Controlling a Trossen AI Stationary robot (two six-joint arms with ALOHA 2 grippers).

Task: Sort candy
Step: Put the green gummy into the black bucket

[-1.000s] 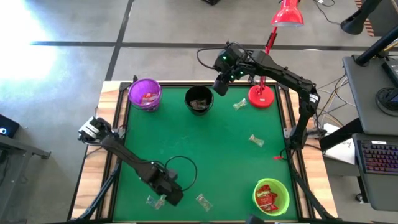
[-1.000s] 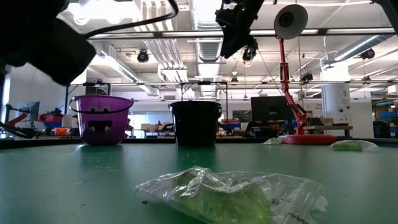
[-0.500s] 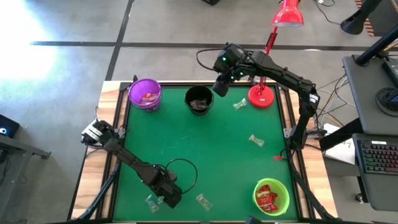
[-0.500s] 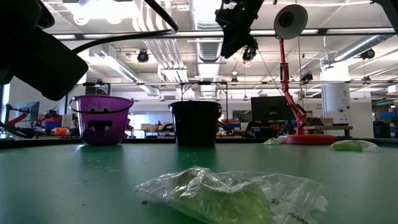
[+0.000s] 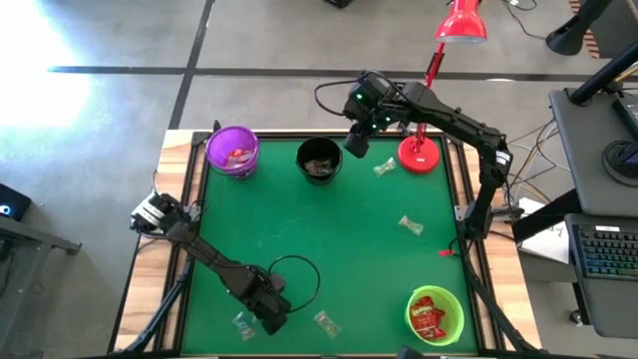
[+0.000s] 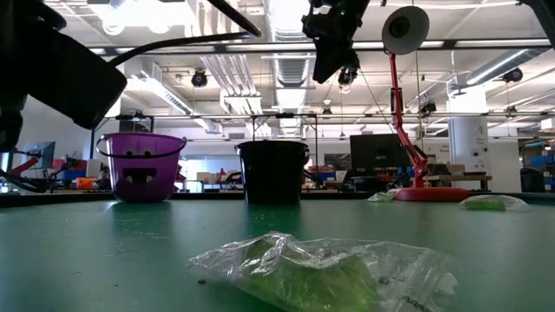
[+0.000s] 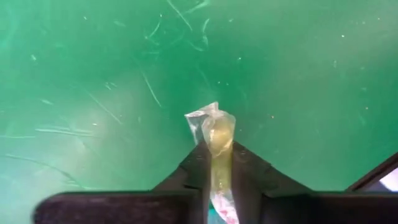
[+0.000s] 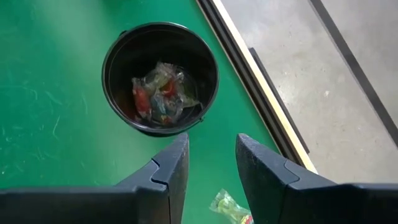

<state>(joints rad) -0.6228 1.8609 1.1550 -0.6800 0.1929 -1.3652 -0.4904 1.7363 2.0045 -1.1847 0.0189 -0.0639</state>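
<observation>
At the lower left of the high view, a clear-wrapped candy [image 7: 216,134] is being clamped by the left pincer [image 5: 261,311] for sorting, while the right pincer [image 5: 356,143], fingers apart and empty, is being held beside the black bowl [image 5: 319,160].

No readable text, labels, brands or numbers — none on any surface.

Two dark jointed arms, looping black cables, green wrist lights, wedge-shaped black fingers [image 8: 171,165]

The candy [image 7: 214,140] disappears at its lower end between the left gripper [image 7: 216,163] fingers; wrapper print unreadable
</observation>
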